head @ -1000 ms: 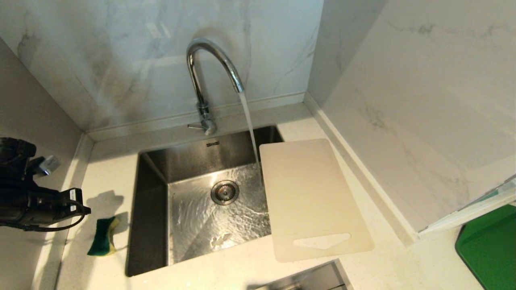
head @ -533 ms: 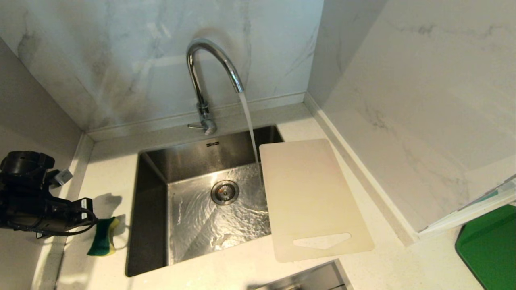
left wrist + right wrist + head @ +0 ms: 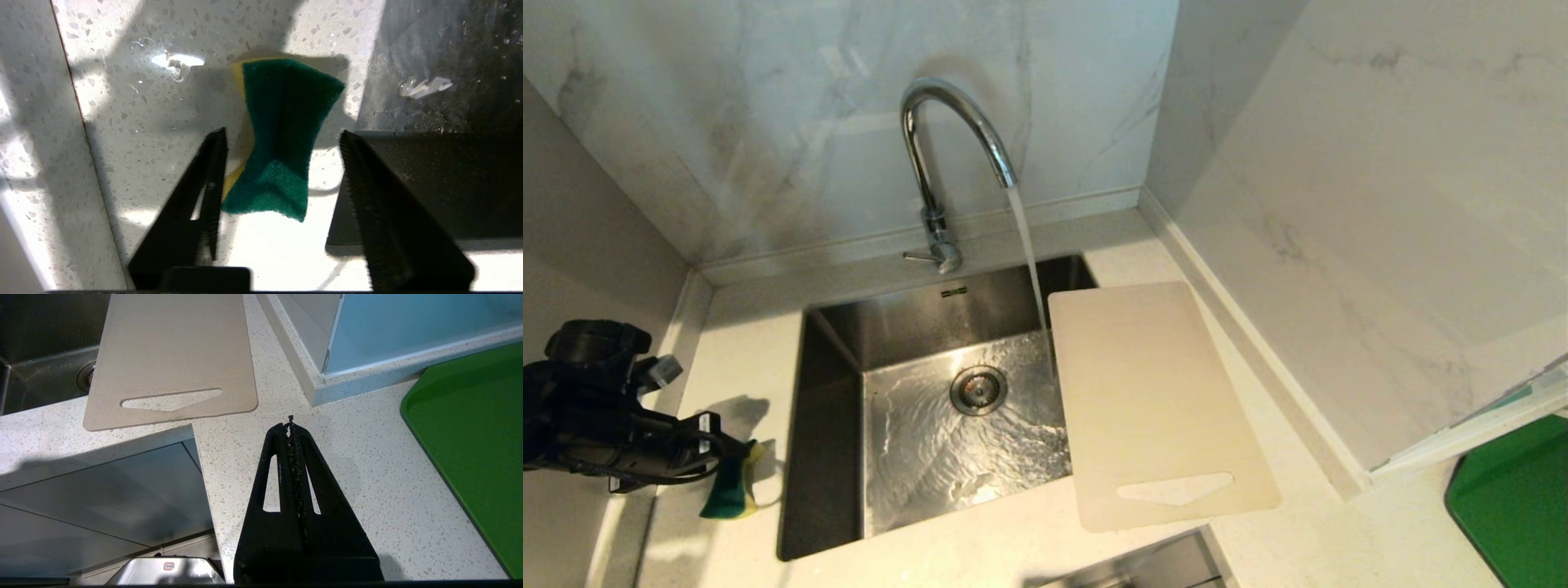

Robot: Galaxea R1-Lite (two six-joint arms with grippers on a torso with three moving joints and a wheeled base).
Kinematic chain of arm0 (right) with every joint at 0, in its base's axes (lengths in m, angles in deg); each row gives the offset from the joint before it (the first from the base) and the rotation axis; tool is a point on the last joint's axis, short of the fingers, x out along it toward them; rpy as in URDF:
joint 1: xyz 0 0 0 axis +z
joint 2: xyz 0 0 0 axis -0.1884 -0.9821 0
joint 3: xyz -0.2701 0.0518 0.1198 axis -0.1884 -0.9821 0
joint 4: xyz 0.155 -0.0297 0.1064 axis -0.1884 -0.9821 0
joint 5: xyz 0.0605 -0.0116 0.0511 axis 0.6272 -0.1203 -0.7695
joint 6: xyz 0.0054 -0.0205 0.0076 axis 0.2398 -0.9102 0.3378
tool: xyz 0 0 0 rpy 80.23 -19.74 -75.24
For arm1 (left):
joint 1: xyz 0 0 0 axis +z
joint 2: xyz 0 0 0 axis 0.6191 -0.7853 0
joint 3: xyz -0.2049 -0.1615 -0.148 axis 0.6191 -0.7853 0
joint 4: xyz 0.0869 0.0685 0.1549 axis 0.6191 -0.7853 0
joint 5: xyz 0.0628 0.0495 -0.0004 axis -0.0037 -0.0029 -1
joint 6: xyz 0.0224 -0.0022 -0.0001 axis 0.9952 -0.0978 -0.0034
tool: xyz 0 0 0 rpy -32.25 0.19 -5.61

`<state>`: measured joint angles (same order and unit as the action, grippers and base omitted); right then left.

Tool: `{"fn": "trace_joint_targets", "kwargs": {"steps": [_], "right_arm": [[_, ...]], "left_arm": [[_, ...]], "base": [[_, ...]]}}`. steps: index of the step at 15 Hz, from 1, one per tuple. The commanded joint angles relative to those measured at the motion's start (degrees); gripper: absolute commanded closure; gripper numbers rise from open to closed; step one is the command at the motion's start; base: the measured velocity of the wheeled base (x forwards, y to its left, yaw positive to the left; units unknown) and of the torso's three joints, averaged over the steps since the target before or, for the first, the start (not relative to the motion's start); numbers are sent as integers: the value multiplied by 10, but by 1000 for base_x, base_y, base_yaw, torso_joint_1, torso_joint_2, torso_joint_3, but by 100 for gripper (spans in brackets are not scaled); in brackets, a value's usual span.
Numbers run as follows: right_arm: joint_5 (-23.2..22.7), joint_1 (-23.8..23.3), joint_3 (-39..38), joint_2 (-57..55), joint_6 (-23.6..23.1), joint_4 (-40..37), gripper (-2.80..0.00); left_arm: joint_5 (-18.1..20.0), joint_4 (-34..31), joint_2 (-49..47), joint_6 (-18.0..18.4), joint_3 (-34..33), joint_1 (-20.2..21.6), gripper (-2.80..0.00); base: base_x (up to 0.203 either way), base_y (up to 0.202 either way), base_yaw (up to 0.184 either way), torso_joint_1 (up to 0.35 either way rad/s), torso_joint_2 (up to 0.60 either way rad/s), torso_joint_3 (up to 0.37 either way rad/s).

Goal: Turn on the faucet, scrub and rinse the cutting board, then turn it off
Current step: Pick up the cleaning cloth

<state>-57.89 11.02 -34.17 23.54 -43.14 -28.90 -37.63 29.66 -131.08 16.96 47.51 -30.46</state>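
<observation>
The chrome faucet (image 3: pixel 947 131) stands behind the sink with water streaming from its spout. The cream cutting board (image 3: pixel 1152 400) lies flat, part on the counter and part over the sink's right edge, handle cutout toward me; it also shows in the right wrist view (image 3: pixel 171 347). My left gripper (image 3: pixel 727 453) hangs open over a green and yellow sponge (image 3: pixel 727 494) on the counter left of the sink. In the left wrist view the sponge (image 3: pixel 282 94) lies between the spread fingers of the left gripper (image 3: pixel 282 131), untouched. My right gripper (image 3: pixel 291 424) is shut and empty above the counter.
The steel sink (image 3: pixel 833 457) is wet, with a drain (image 3: pixel 978 389) in its floor. A dark green tray (image 3: pixel 1515 498) sits at the far right. Marble walls close in behind and on the right, and a low wall runs along the left.
My left arm has come down, so its gripper now reaches the sponge. The water keeps running and the cutting board has not moved.
</observation>
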Motion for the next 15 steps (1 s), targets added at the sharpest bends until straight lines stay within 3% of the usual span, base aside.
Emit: {"fn": "trace_joint_targets", "kwargs": {"steps": [1,8,9,15], "right_arm": [[0,0,-1,-1,0,0,0],[0,0,0,-1,0,0,0],[0,0,0,-1,0,0,0],[0,0,0,-1,0,0,0]], "left_arm": [[0,-1,-12,-1,0,4,-280],[3,38,-50,0,-10,17,-280],[2,43,-53,0,-10,17,0],[22,46,-52,0,-12,17,0]], "base": [[0,0,0,0,0,0],[0,0,0,0,0,0],[0,0,0,0,0,0],[0,0,0,0,0,0]]}}
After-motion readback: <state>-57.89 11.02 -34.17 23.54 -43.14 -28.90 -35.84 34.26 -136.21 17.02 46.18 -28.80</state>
